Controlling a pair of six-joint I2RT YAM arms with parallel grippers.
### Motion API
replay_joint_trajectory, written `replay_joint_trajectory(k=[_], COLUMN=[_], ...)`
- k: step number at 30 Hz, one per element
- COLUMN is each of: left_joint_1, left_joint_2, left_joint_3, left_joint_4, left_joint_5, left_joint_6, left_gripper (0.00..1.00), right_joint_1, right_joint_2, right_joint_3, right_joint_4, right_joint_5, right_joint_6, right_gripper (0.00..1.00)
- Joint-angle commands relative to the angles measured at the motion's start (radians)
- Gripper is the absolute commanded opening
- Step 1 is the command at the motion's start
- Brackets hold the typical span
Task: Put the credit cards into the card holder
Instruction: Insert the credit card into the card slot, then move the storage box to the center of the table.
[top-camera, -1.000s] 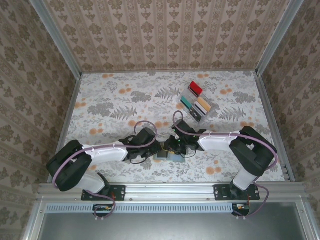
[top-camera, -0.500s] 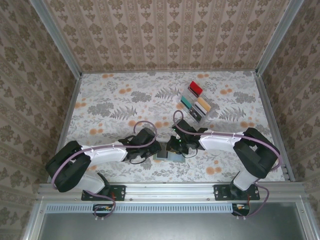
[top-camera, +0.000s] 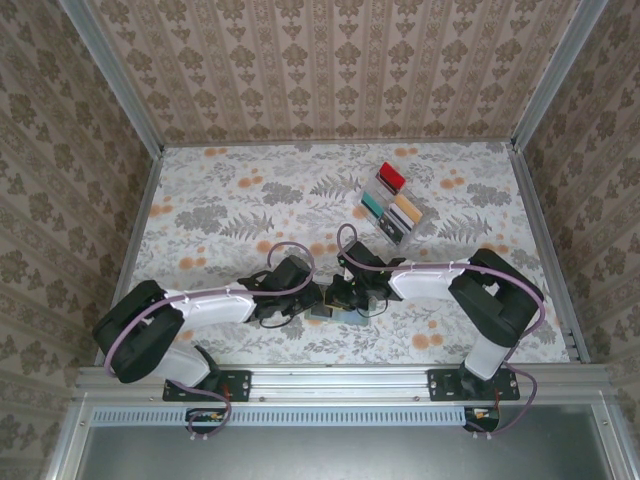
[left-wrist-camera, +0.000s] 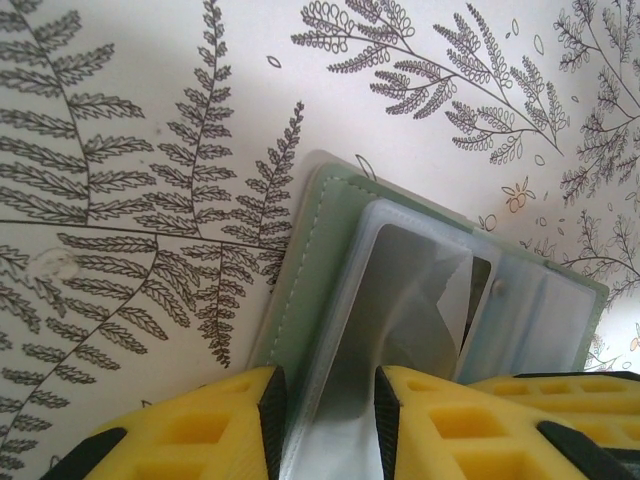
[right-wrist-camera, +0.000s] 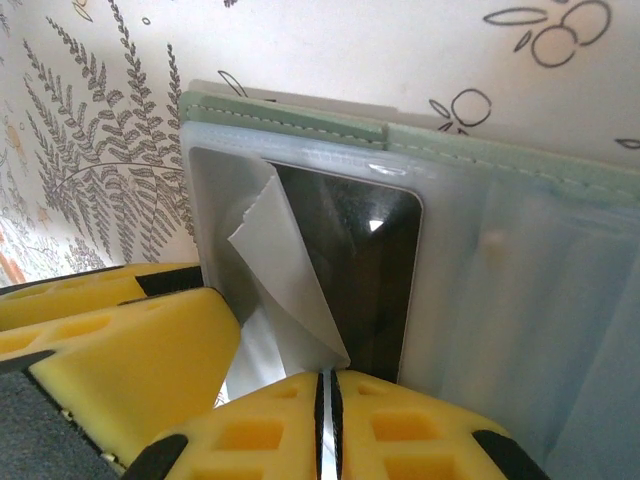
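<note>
One card holder (right-wrist-camera: 300, 115), one dark card (right-wrist-camera: 370, 290)

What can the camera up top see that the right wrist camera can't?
From up top: both whole arms, the left arm and the right arm, plus the clear tray holding coloured cards at the back right. From the right wrist: close-up detail, a dark card inside a clear sleeve, with a whitish flap curling up. Both: the green card holder on the flowery table.
</note>
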Motion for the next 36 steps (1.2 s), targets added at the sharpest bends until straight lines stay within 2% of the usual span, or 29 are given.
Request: replay_joint_trajectory(k=[1, 8, 10, 12, 16, 18, 20, 24, 25, 27, 29, 32, 34, 36], left_joint_1=[0.001, 0.004, 0.005, 0.010, 0.028, 0.041, 0.056, 0.079, 0.082, 0.091, 0.098, 0.105, 0.109, 0.113], left_joint_2=[-0.012, -0.087, -0.098, -0.106, -0.102, -0.101, -0.098, -0.095, -0.094, -0.094, -0.094, -0.097, -0.094, -0.093], left_joint_3=[-0.010, 0.031, 0.056, 0.084, 0.122, 0.125, 0.125, 0.136, 0.137, 0.143, 0.144, 0.143, 0.138, 0.137], left_joint_4=[-0.036, -0.168, -0.197, -0.215, -0.220, -0.208, -0.187, -0.179, -0.177, -0.175, -0.176, -0.176, -0.173, -0.169], left_joint_5=[-0.026, -0.110, -0.130, -0.141, -0.135, -0.126, -0.107, -0.084, -0.080, -0.071, -0.067, -0.059, -0.057, -0.052], left_joint_6=[-0.007, 0.047, 0.078, 0.111, 0.153, 0.159, 0.164, 0.180, 0.184, 0.189, 0.194, 0.194, 0.191, 0.192], left_gripper=[0.34, 0.40, 0.41, 0.44, 0.46, 0.46, 0.47, 0.47, 0.48, 0.48, 0.48, 0.48, 0.48, 0.48], right_joint_1=[0.006, -0.056, -0.101, -0.166, -0.312, -0.410, -0.501, -0.626, -0.665, -0.711, -0.736, -0.749, -0.749, -0.750], right_joint_2=[-0.051, -0.234, -0.273, -0.297, -0.271, -0.235, -0.190, -0.118, -0.083, -0.018, 0.049, 0.111, 0.155, 0.179], right_joint_3=[0.042, 0.178, 0.221, 0.285, 0.410, 0.458, 0.514, 0.577, 0.611, 0.668, 0.719, 0.756, 0.796, 0.811], right_joint_4=[-0.063, -0.483, -0.568, -0.641, -0.745, -0.744, -0.733, -0.666, -0.671, -0.684, -0.705, -0.723, -0.767, -0.780], right_joint_5=[0.029, 0.316, 0.393, 0.465, 0.617, 0.574, 0.486, 0.384, 0.313, 0.221, 0.186, 0.170, 0.226, 0.251], right_joint_6=[-0.048, -0.283, -0.362, -0.454, -0.587, -0.632, -0.661, -0.694, -0.696, -0.708, -0.741, -0.817, -0.855, -0.900], right_gripper=[0.16, 0.23, 0.26, 0.34, 0.47, 0.58, 0.62, 0.79, 0.78, 0.70, 0.53, 0.50, 0.46, 0.45])
